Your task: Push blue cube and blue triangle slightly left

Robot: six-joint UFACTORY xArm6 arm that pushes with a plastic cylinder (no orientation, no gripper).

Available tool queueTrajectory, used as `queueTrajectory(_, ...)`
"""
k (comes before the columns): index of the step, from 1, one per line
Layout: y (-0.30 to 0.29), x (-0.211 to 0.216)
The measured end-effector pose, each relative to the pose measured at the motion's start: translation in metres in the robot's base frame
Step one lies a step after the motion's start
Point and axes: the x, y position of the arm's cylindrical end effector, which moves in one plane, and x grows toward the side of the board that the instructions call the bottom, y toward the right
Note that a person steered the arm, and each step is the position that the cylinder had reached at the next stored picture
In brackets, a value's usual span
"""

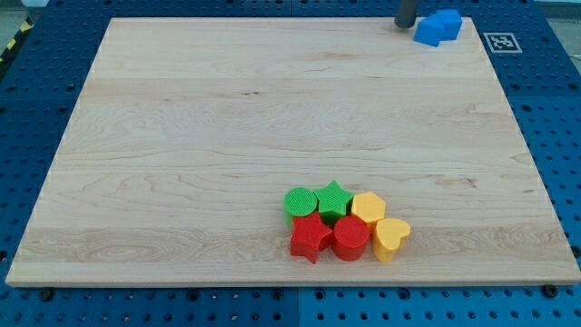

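Two blue blocks sit touching each other at the board's top right corner. The right one (449, 21) looks like the blue cube. The lower left one (427, 34) looks like the blue triangle, though its shape is hard to make out. My dark rod comes down from the view's top edge, and my tip (405, 26) rests on the board just left of the blue pair, very close to the left blue block. Whether it touches the block I cannot tell.
A tight cluster lies near the board's bottom, right of centre: green cylinder (299, 202), green star (334, 199), yellow block (369, 207), yellow heart (392, 238), red star (310, 237), red cylinder (350, 239). A marker tag (502, 42) sits beyond the board's right edge.
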Motion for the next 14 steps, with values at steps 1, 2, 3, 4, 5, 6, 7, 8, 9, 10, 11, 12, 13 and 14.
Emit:
queueTrajectory(1, 0.0, 0.0)
queueTrajectory(2, -0.019, 0.001)
queueTrajectory(3, -0.083, 0.018)
queueTrajectory(4, -0.117, 0.051)
queueTrajectory(5, -0.073, 0.067)
queueTrajectory(6, 0.035, 0.083)
queueTrajectory(7, 0.15, 0.084)
queueTrajectory(8, 0.162, 0.083)
queueTrajectory(9, 0.163, 0.044)
queueTrajectory(10, 0.158, 0.001)
queueTrajectory(11, 0.135, -0.014)
queueTrajectory(12, 0.098, -0.015)
queueTrajectory(13, 0.075, -0.005)
queueTrajectory(14, 0.064, 0.016)
